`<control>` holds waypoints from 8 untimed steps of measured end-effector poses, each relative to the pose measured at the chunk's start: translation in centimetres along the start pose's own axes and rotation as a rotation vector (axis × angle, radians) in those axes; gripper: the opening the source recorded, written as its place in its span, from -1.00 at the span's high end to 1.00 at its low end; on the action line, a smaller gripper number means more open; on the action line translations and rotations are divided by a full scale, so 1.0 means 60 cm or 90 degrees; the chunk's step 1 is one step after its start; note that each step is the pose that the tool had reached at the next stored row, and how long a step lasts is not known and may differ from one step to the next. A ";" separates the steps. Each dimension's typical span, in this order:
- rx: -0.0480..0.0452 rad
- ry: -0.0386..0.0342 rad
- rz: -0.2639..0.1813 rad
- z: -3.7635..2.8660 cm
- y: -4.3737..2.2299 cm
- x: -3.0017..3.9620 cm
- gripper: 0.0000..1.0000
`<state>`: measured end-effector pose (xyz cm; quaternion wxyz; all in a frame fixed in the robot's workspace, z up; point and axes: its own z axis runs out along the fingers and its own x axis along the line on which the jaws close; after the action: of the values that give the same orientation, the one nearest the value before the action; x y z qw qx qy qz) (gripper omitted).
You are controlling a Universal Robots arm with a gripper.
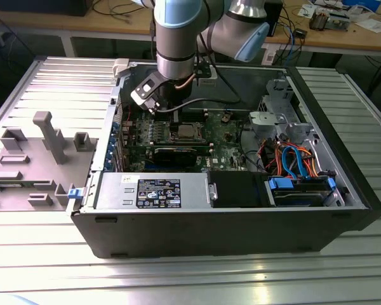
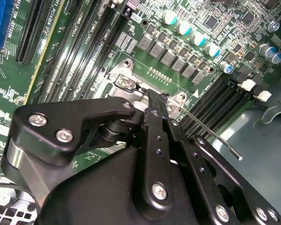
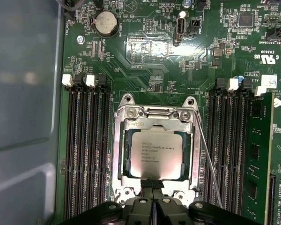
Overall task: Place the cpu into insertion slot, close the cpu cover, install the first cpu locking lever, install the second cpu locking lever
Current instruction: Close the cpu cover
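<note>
CPU seated; cover down; both levers loose.
Exterior view: cpu beneath the arm. Second wrist view: tool closed up, empty. First wrist view: cpu cover flat on insertion slot; lever judged thin, springy; grip near its end.

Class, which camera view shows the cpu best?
The first wrist view: it looks straight down on the cpu, its silver top showing in full. The exterior view shows it small inside the computer case. In the second wrist view the gripper stands in front of the socket.
</note>
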<state>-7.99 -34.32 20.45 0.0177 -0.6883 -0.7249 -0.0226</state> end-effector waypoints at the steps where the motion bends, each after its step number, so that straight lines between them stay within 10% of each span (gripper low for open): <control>1: -0.0002 0.0004 0.000 -0.001 0.000 0.000 0.79; 8: 0.0000 0.0001 0.000 -0.008 0.000 0.000 0.79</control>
<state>-7.99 -34.32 20.94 0.0177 -0.6883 -0.7249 -0.0227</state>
